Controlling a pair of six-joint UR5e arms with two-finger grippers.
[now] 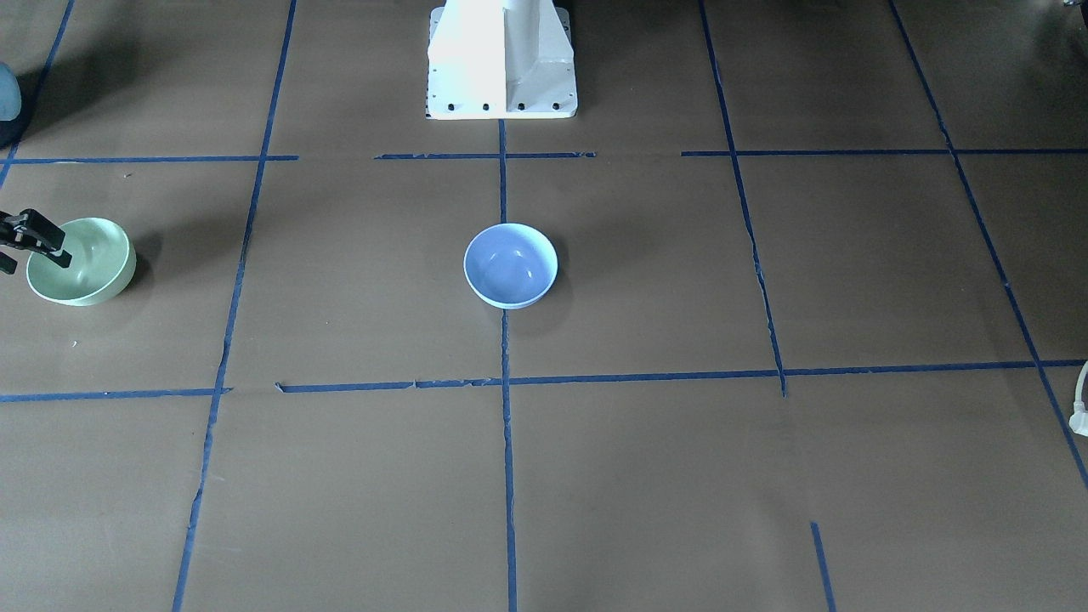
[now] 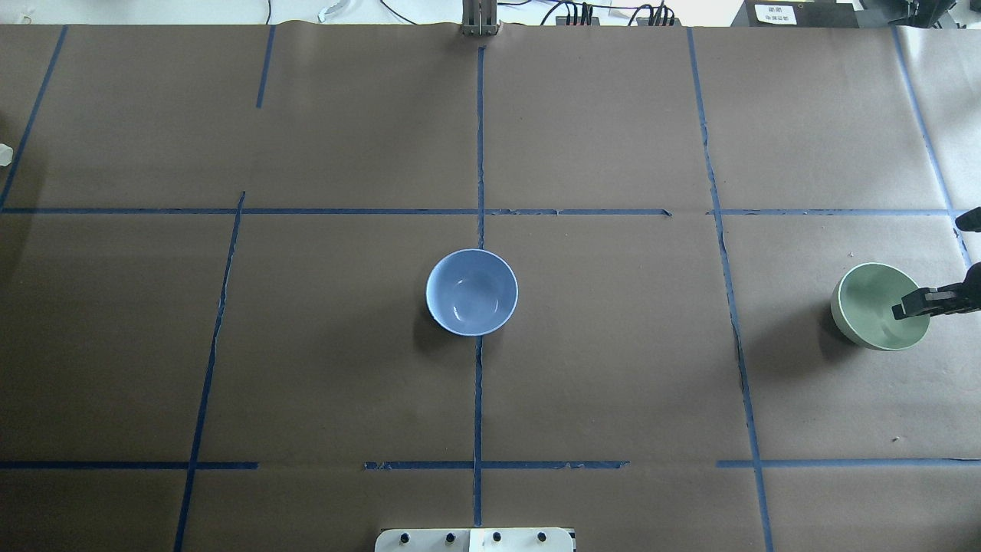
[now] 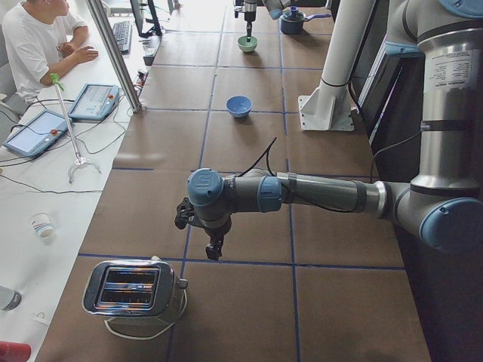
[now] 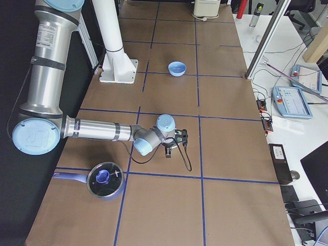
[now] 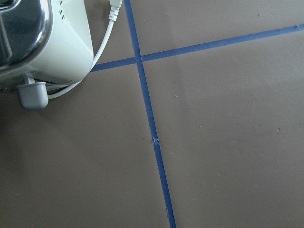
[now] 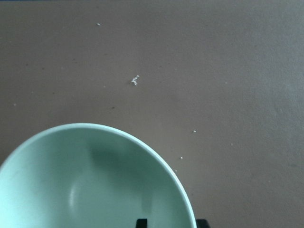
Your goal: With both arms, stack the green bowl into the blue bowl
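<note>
The green bowl sits on the table at the far right of the overhead view and at the left edge of the front-facing view. My right gripper is low over its outer rim. In the right wrist view the green bowl fills the bottom, and the right gripper is closing, with one fingertip inside the rim and one outside. The blue bowl stands empty at the table's centre. My left gripper hangs near the toaster, far from both bowls; it is open.
A chrome toaster with a white cord stands at the table's left end, also in the left wrist view. A lidded blue pot sits near the right arm. The white base pedestal stands behind the blue bowl. An operator sits beside the table.
</note>
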